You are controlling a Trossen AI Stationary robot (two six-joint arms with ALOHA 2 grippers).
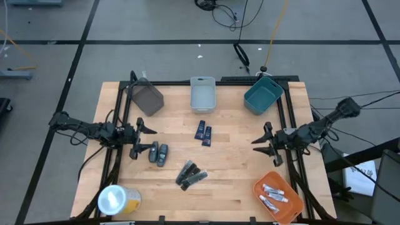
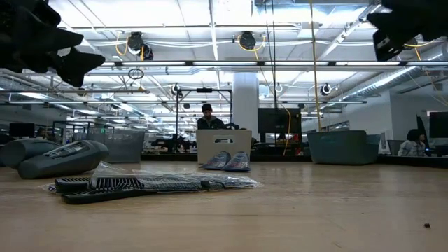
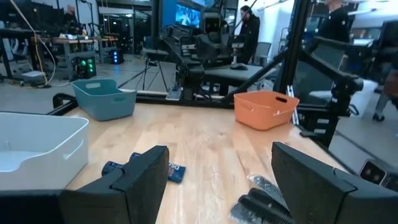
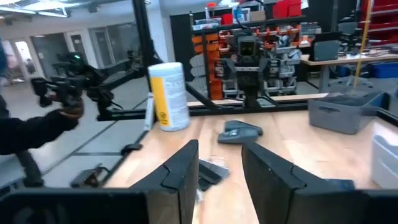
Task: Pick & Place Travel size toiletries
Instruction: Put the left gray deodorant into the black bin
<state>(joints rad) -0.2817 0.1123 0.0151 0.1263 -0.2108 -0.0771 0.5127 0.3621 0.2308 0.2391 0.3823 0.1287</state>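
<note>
Two dark blue packets (image 1: pixel 203 132) lie mid-table. Two dark grey oval pieces (image 1: pixel 158 154) lie left of centre, and black sticks (image 1: pixel 190 175) lie nearer the front edge. Silvery-white tubes (image 1: pixel 275 195) rest inside the orange bin (image 1: pixel 292 206) at the front right. My left gripper (image 1: pixel 142 140) hovers level at the left, open, just left of the oval pieces; in its wrist view (image 3: pixel 217 186) nothing is between the fingers. My right gripper (image 1: pixel 261 142) hovers level at the right, open with a narrow gap (image 4: pixel 217 180), empty, above bare table.
Along the far edge stand a dark grey bin (image 1: pixel 145 97), a white bin (image 1: pixel 202 94) and a teal bin (image 1: pixel 262 95). A yellow roll with a white top (image 1: pixel 117 200) stands at the front left corner. Bare wood lies between the packets and my right gripper.
</note>
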